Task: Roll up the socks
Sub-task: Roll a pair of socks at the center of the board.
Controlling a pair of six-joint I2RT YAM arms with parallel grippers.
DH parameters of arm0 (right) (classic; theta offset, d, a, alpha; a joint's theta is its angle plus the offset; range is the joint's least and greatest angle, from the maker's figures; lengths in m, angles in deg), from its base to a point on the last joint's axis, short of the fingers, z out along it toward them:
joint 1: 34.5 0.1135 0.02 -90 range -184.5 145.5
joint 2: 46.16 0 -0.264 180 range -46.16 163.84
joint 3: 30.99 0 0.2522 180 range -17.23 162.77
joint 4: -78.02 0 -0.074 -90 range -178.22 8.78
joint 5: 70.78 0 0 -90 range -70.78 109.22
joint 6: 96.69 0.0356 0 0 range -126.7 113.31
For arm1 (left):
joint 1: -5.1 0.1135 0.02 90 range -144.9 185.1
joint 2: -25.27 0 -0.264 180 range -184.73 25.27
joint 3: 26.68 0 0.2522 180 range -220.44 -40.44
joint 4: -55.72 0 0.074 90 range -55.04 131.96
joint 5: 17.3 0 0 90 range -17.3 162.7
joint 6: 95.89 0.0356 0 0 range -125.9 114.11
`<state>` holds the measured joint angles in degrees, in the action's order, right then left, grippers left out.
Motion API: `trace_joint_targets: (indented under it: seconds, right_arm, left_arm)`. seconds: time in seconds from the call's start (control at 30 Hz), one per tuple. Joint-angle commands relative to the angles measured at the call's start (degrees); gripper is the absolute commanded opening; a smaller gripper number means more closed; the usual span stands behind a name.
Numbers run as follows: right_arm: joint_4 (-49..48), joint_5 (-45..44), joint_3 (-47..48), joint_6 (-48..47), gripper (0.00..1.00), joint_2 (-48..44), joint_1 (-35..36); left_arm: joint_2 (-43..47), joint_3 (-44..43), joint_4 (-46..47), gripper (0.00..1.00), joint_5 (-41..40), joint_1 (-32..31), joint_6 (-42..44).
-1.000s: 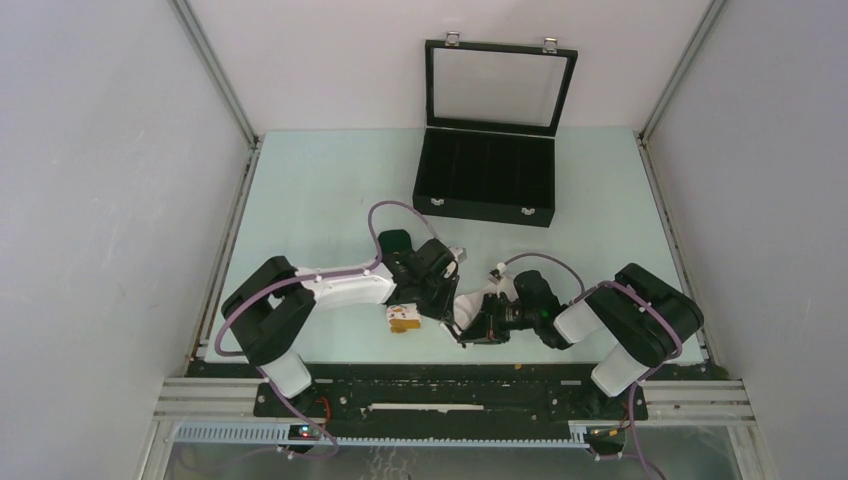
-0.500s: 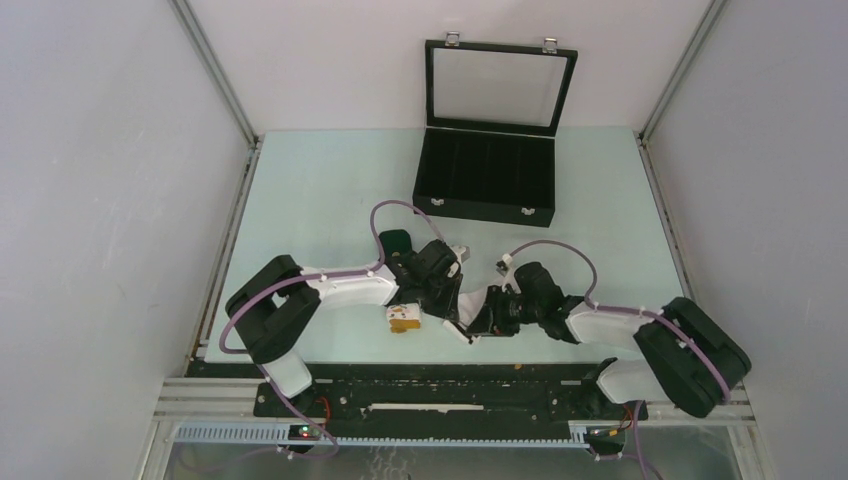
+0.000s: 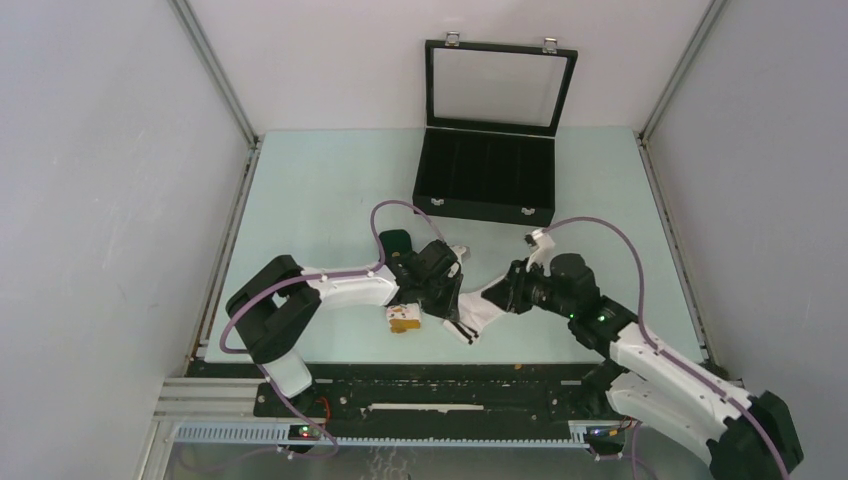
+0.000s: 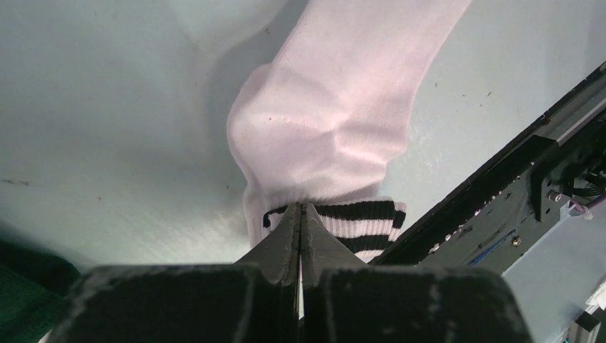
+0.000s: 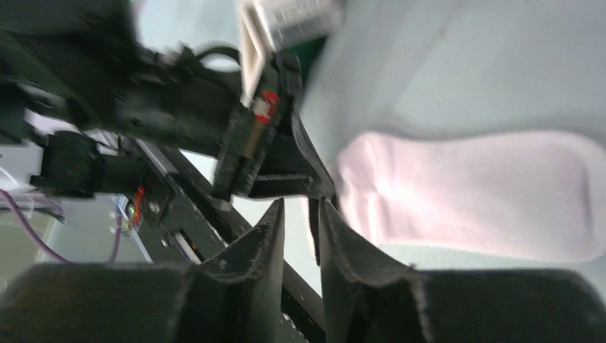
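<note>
Left gripper (image 4: 300, 212) is pinched tight on the striped cuff of the white sock (image 4: 329, 128), at 6 o'clock on the table (image 3: 320, 190). Right gripper (image 5: 299, 214), fingers barely parted and empty, sits beside the toe, at 2 o'clock. Green sock (image 3: 398, 240) lies at 9 o'clock.

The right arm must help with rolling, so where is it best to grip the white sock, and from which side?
Probably the rounded toe end of the white sock, coming from the far-right side. The left gripper clamps the striped cuff, and the sock lies flat, stretched away from it, leaving the toe free.
</note>
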<state>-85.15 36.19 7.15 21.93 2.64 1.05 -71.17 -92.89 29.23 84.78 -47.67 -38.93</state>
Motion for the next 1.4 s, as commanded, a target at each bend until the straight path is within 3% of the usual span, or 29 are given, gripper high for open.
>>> trace_joint_targets:
  seconds: [0.0, 0.03, 0.2, 0.27, 0.33, 0.43, 0.57, 0.67, 0.83, 1.37]
  right_arm:
    - [-5.0, -1.2, 1.1, 0.3, 0.18, -5.9, -2.7]
    - [-5.5, -0.3, 0.8, -0.3, 0.14, -6.5, -3.0]
    - [-4.9, 7.0, 0.3, -4.9, 0.18, -5.3, -3.0]
    - [-3.7, 7.4, 0.3, -6.5, 0.28, -4.5, -2.1]
    - [-3.3, 6.1, 0.3, -8.8, 0.45, -4.1, 1.2]
    - [-3.3, 1.5, 0.3, -14.5, 0.53, -3.3, 8.6]
    - [-5.7, -13.4, -1.7, -24.1, 0.52, -3.2, 22.0]
    - [-7.1, -18.4, -2.9, -28.5, 0.51, -1.6, 26.8]
    - [-9.9, -22.9, -4.4, -34.5, 0.48, 3.0, 31.5]
    - [-16.3, -33.0, -2.9, -35.3, 0.46, 19.1, 37.8]
  left_arm:
    - [-1.2, 2.2, -2.8, 0.0, -1.3, -0.8, 0.4]
    - [-1.1, 2.2, -2.7, 0.0, -1.3, -0.8, 0.4]
    - [-1.1, 2.4, -2.4, 0.0, -1.1, -0.8, 0.3]
    - [-1.0, 2.6, -2.3, 0.0, -1.0, -0.8, 0.3]
    - [-0.9, 2.8, -1.9, 0.0, -0.7, -0.8, 0.2]
    - [-0.7, 3.1, -1.6, 0.0, -0.7, -0.8, 0.1]
    - [-1.0, 3.1, -1.1, 0.0, -0.2, -0.8, 0.1]
    - [-1.3, 3.5, -0.5, 0.0, 0.2, -0.8, 0.0]
    - [-1.2, 3.9, 0.0, 0.0, 0.4, -0.8, -0.2]
    - [-1.4, 4.5, 0.7, 0.0, 1.0, -0.8, -0.2]
